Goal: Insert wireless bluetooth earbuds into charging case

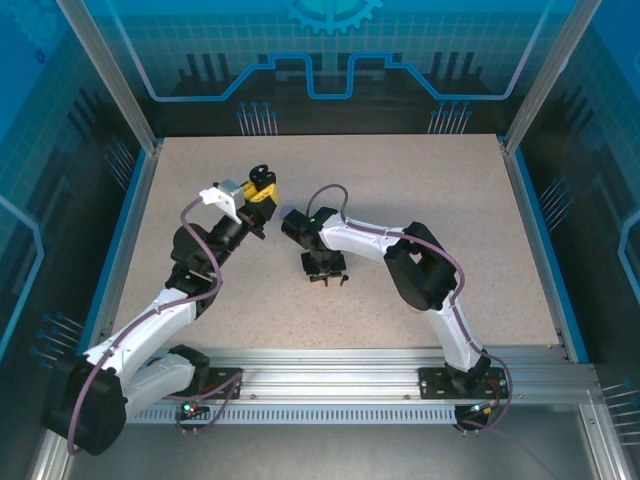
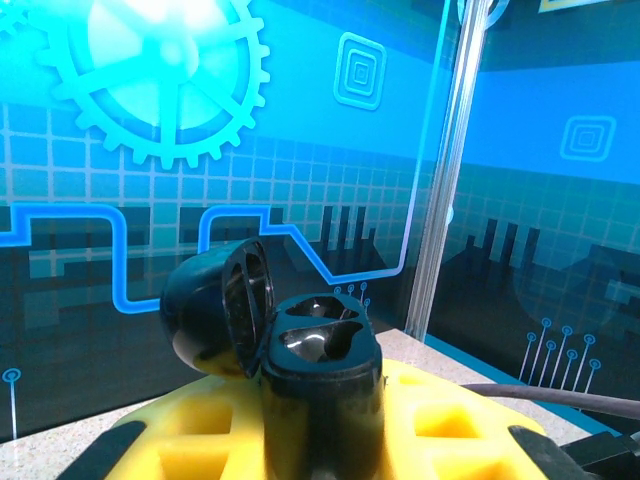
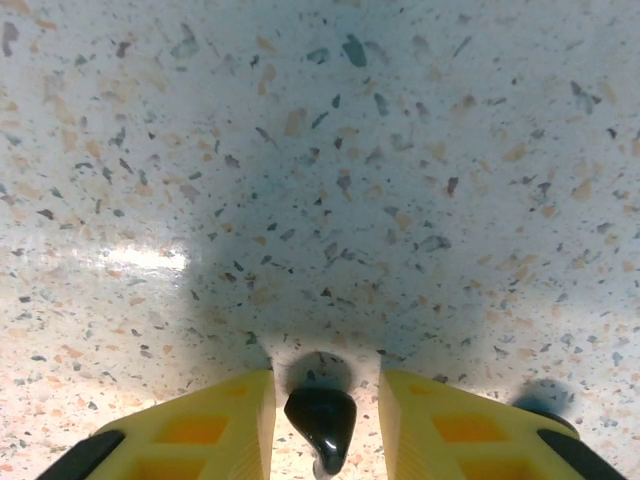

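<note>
In the left wrist view a black charging case (image 2: 322,395) stands upright between my yellow fingers (image 2: 455,420). Its lid (image 2: 210,312) is swung open to the left, and both sockets (image 2: 318,335) look empty. From above, my left gripper (image 1: 260,194) holds this case (image 1: 262,176) raised over the table's back left. My right gripper (image 1: 325,268) points straight down at the table centre. A black earbud (image 3: 320,420) lies on the table between its yellow fingers (image 3: 235,420), with a gap on each side. A second dark rounded shape (image 3: 545,398) peeks out past the right finger.
The speckled tabletop (image 1: 450,200) is bounded by a blue rim (image 1: 540,240) and printed panels on metal posts (image 2: 450,190). Small dark bits (image 1: 343,281) lie by the right gripper's tips. The arm bases sit on the near rail (image 1: 330,385).
</note>
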Tool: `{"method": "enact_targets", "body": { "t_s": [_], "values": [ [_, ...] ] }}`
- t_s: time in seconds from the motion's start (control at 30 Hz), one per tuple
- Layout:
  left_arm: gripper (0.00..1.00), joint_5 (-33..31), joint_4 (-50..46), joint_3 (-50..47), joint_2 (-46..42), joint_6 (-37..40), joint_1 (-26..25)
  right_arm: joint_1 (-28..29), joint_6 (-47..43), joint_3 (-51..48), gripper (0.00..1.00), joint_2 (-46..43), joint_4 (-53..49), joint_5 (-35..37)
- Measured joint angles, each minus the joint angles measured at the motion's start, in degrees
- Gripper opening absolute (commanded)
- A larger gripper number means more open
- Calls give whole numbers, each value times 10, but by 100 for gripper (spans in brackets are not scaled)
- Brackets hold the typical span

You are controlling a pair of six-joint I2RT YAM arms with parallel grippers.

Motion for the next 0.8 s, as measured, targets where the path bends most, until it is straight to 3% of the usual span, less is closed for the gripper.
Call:
{"method": "enact_targets", "body": {
  "t_s": [0.8],
  "values": [
    [0,0,7,-5,9,0,0,2,8,-5,19,-9,5,9]
  ]
}}
